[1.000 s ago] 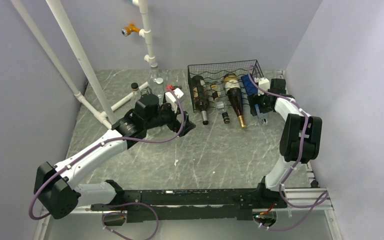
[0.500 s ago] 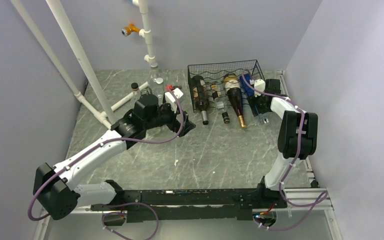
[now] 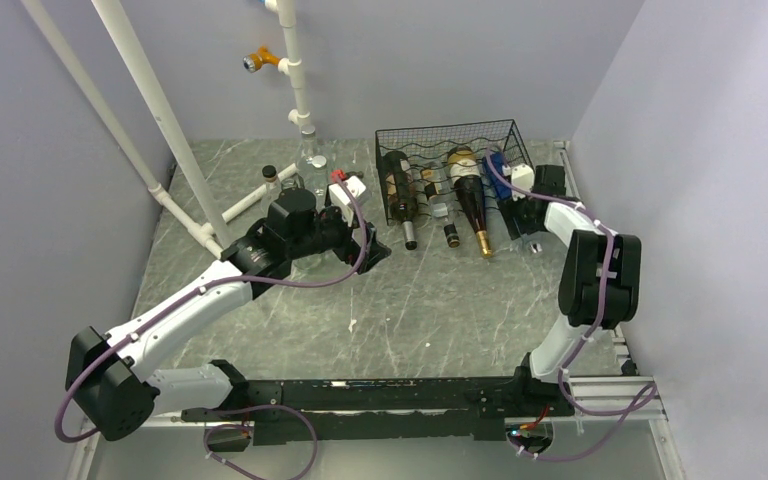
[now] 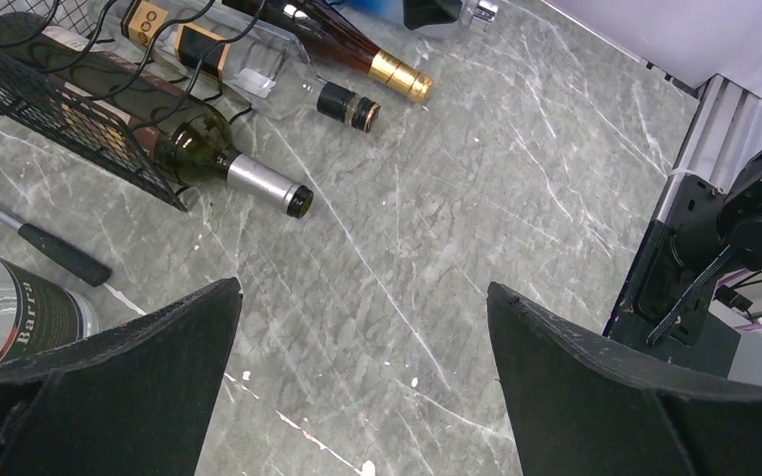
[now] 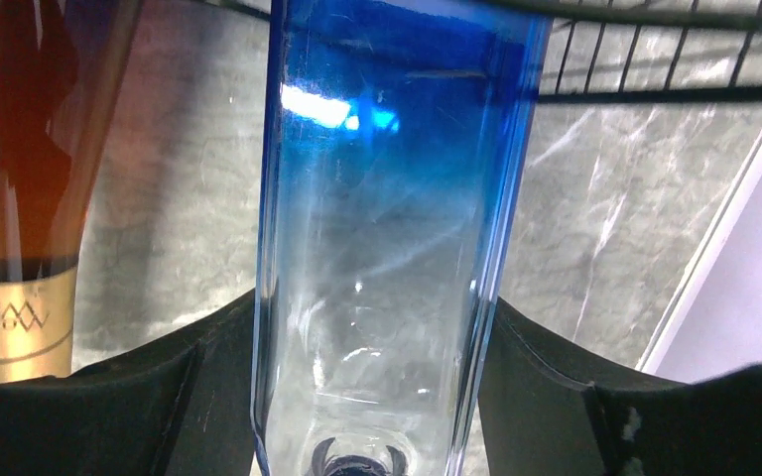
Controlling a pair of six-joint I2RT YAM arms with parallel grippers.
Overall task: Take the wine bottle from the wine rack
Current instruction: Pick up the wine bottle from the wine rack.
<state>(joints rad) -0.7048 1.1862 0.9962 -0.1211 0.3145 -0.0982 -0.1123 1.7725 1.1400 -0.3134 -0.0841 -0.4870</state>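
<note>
Pale walls are seen on three sides of a grey-green marble table [image 3: 430, 300], with white pipes [image 3: 157, 110] slanting down at the far left. At the table's far right, the wine rack [image 3: 440, 127] is set close to the right wall, so only a narrow strip of marble and the table's edge are found beside it. Wide bare marble is seen in front, between the arms. Four bottles are laid in the rack, necks pointed to the near side. The blue bottle [image 5: 387, 218] is lodged in the rightmost slot, with rack wires crossing over its body. The right gripper [image 5: 372, 397] is clamped on it — both fingers [image 5: 139, 397] are pressed against its glass sides. The left gripper [image 4: 362, 377] is held wide apart above bare marble near the rack's left corner — nothing is gripped or touched.
</note>
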